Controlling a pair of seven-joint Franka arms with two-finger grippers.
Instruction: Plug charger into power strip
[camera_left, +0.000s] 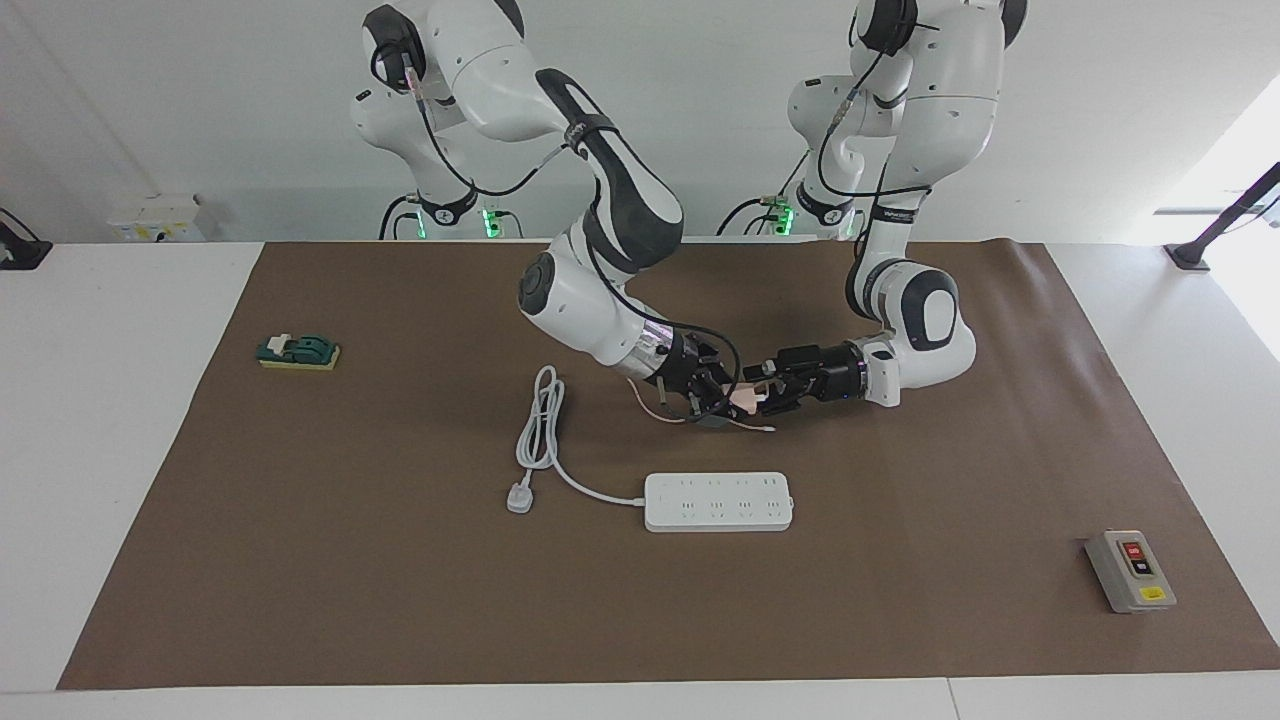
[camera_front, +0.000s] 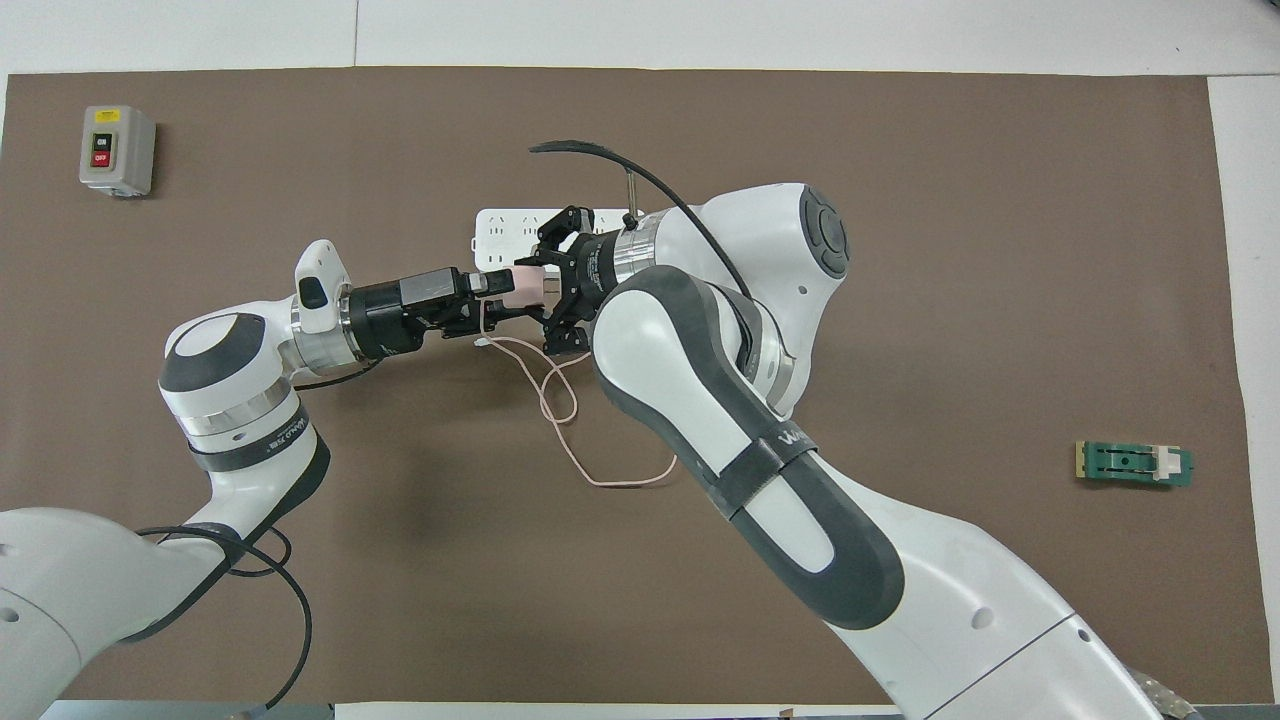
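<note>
Pale pink charger (camera_left: 741, 399) | cube-shaped | thin pink cable (camera_front: 560, 410) looping on mat

Right gripper (camera_left: 722, 398) clamped on charger (camera_left: 743, 398), raised over mat (camera_left: 900, 520); left gripper (camera_left: 762, 392) meets charger, fingers spread. Power strip (camera_left: 718, 502) flat, farther from robots. Grey switch box (camera_left: 1130, 571) at left arm's end

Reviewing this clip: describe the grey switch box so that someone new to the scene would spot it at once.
Start from the brown mat that covers the table and go to its corner at the left arm's end, farthest from the robots. The grey switch box lies there alone, well away from the white power strip. Unlike the strip, it is squat, with a red button.
</note>
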